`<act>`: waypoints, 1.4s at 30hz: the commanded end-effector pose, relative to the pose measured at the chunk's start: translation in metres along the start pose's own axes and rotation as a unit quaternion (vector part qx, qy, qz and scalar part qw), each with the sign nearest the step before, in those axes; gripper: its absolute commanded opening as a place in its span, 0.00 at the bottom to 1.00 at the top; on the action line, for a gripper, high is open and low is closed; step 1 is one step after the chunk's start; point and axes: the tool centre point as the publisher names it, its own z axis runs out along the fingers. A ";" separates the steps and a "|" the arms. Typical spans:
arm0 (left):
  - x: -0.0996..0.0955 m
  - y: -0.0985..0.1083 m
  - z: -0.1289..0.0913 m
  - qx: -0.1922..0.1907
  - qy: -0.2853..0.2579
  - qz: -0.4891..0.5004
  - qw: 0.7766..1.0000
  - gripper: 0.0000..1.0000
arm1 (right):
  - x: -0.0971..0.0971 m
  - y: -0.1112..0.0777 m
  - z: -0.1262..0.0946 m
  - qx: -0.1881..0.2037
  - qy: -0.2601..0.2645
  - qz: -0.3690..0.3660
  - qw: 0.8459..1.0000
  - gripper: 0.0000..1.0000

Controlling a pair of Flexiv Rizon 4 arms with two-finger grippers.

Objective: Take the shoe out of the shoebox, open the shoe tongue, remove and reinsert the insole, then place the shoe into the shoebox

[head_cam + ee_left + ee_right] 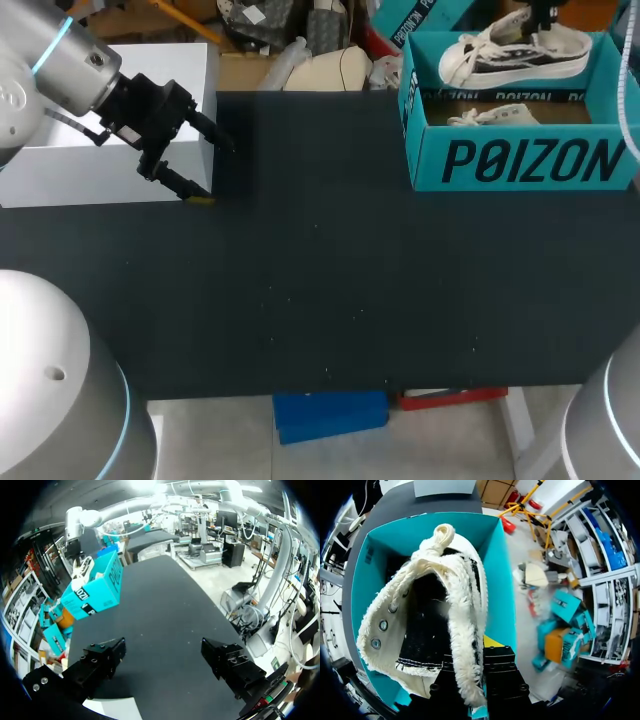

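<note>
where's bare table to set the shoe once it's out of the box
Free: the tabletop between the left claw and the shoebox, and the near strip. Crowded: the shoebox, a second shoe inside and the lifted shoe over it, and the far-left corner by the white box.

The shoebox (530, 160) bears one word in large dark block letters across its teal front wall. Smaller light print repeats along a dark strip inside it. The left wrist view shows part of that lettering on the shoebox (95, 592).
</note>
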 end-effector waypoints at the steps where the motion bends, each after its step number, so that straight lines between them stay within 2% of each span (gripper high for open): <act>1: 0.001 0.000 0.000 -0.002 0.000 0.000 1.000 1.00 | -0.003 0.000 0.016 -0.005 0.002 0.005 1.000 0.00; 15: 0.001 0.000 0.000 -0.002 0.000 0.000 1.000 1.00 | 0.006 0.001 0.067 -0.027 0.013 0.021 0.999 0.00; 25: 0.001 0.000 0.000 -0.002 0.000 0.000 1.000 1.00 | 0.006 0.000 0.087 -0.033 0.021 0.031 0.999 0.00; 32: 0.001 0.000 0.000 -0.002 0.000 0.000 1.000 1.00 | 0.011 0.000 0.091 -0.024 0.044 0.017 0.999 0.00; 34: 0.001 0.000 0.000 -0.002 0.000 0.000 1.000 1.00 | 0.012 -0.001 0.089 -0.025 0.046 0.017 0.998 0.11; 36: 0.001 0.000 0.000 -0.002 0.000 0.000 1.000 1.00 | 0.014 -0.002 0.086 -0.020 0.050 0.018 0.998 0.14; 38: 0.001 0.000 0.000 -0.002 0.000 0.000 1.000 1.00 | 0.016 -0.003 0.083 -0.019 0.051 0.018 0.998 0.11; 39: 0.001 0.000 0.000 -0.002 0.000 0.000 1.000 1.00 | 0.016 -0.003 0.082 -0.019 0.050 0.019 0.998 0.00; 42: 0.001 0.000 0.000 -0.002 0.000 0.000 1.000 1.00 | 0.016 -0.003 0.074 -0.012 0.046 0.018 0.999 0.00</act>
